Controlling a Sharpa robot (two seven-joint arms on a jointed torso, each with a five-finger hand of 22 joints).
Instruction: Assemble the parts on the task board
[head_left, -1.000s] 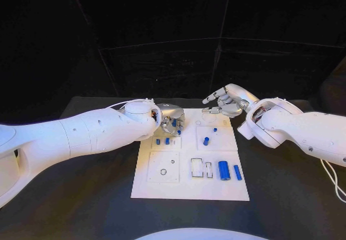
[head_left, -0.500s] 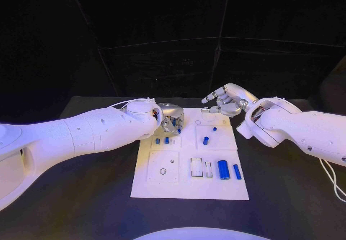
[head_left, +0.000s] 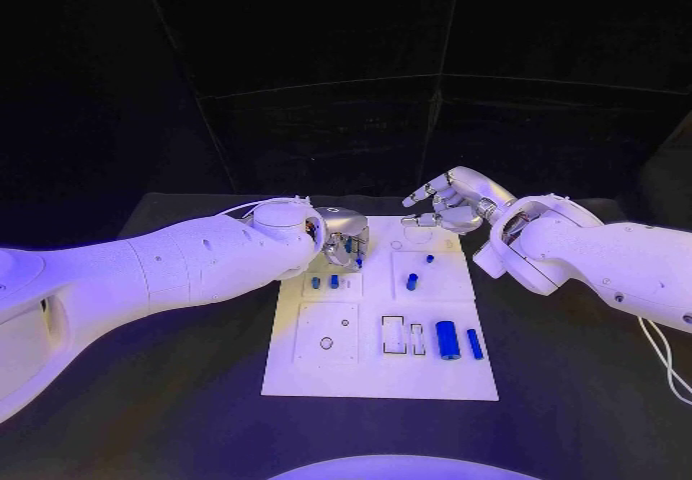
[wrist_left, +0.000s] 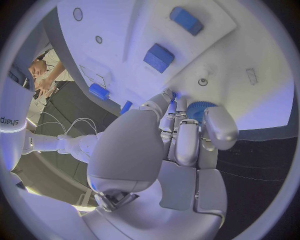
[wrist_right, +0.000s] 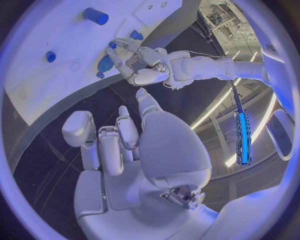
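The white task board (head_left: 378, 375) lies in the middle of the black table. My left hand (head_left: 343, 241) is at its far left corner, fingers curled around a blue round ribbed part (wrist_left: 197, 109). The same part (wrist_right: 104, 64) sits at the board's edge under my left hand (wrist_right: 142, 63) in the right wrist view. My right hand (head_left: 453, 206) hovers over the far right corner, its fingers (wrist_right: 117, 137) loosely apart and holding nothing. Two small blue parts (head_left: 325, 283) stand just in front of the left hand.
A short blue peg (head_left: 411, 282) and a smaller one (head_left: 430, 259) stand on the board's right half. A thick blue cylinder (head_left: 449, 341) and a slim one (head_left: 475, 344) lie near its front right, beside rectangular slots (head_left: 394, 335). Black table surrounds the board.
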